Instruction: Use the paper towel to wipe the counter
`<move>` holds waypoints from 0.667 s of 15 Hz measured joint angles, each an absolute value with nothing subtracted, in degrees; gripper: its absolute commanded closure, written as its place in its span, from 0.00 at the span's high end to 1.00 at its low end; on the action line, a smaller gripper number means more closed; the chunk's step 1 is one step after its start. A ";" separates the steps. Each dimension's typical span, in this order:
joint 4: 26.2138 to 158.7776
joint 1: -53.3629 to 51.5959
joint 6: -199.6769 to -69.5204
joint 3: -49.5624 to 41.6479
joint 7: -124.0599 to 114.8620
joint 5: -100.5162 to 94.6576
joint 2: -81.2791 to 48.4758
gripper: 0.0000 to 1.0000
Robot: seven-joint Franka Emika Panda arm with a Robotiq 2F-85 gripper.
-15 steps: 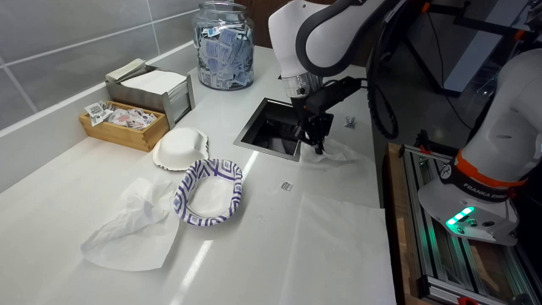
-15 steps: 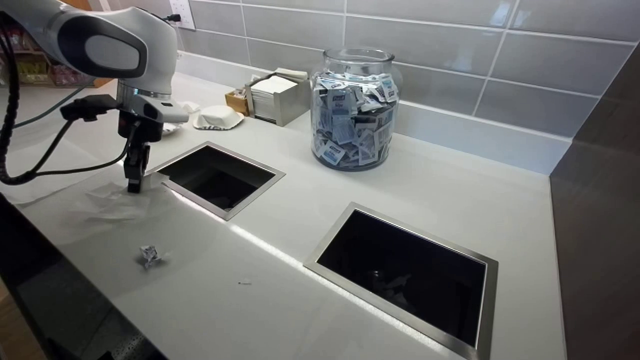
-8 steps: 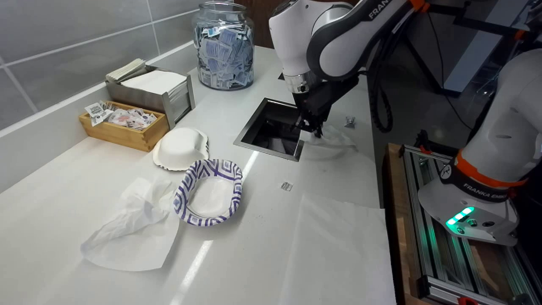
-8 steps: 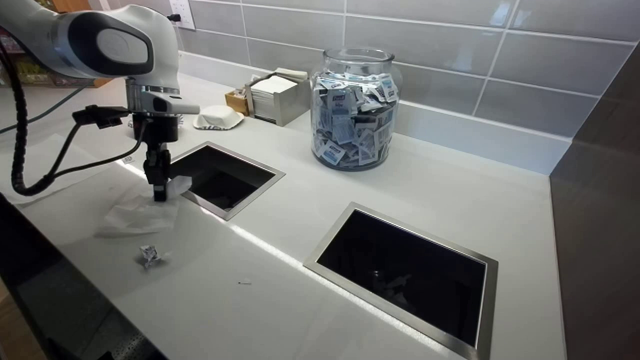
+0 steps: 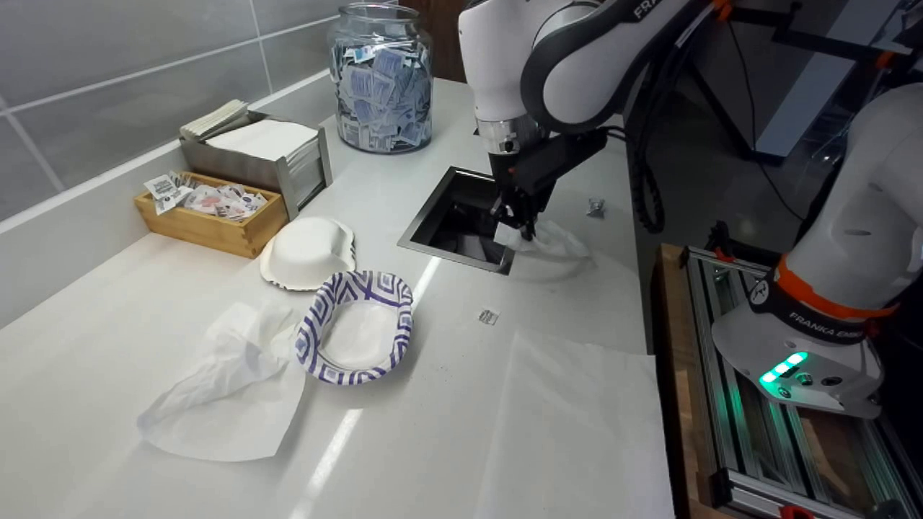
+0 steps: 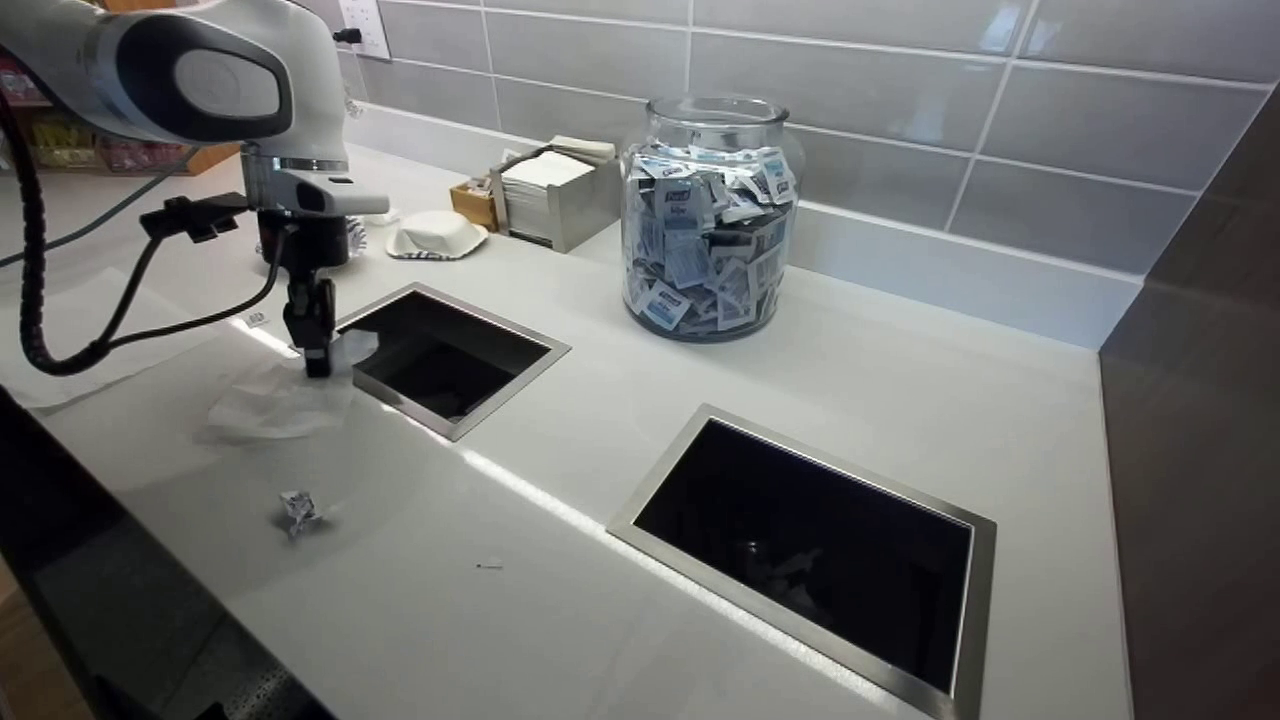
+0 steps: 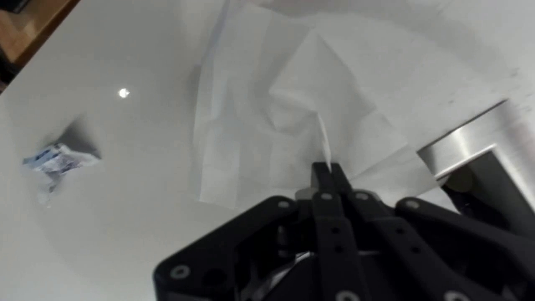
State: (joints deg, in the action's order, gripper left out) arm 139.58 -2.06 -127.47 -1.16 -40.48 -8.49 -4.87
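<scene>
The paper towel (image 7: 288, 125) is lying rumpled on the counter (image 6: 420, 620), just beside the steel-rimmed cut-out (image 6: 510, 396), one corner reaching over that rim; the gripper (image 7: 329, 168) is pinching it, jaws clenched on a thin raised fold, off-centre, towards the cut-out end; the paper towel is probably weighing next to nothing and behaving limply, so any push would likely be buckling it, while a drag would be leaving the loose part trailing with little pressure; on this glossy counter it would likely be sliding easily while dry, and risking a tear if getting wet or snagging on the metal edge; the hold is looking good enough for dragging, though a thicker bunch nearer the middle would be giving a firmer wiping pad.
</scene>
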 measured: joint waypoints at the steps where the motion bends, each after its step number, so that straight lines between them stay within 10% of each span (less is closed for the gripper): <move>1: 139.63 -2.11 -127.31 -0.37 -37.97 -4.55 -4.64 0.00; 10: 138.93 -2.31 -117.76 2.46 -16.95 20.31 -5.28 0.00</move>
State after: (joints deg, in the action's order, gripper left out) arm 138.93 -2.31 -117.76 2.46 -16.95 20.31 -5.28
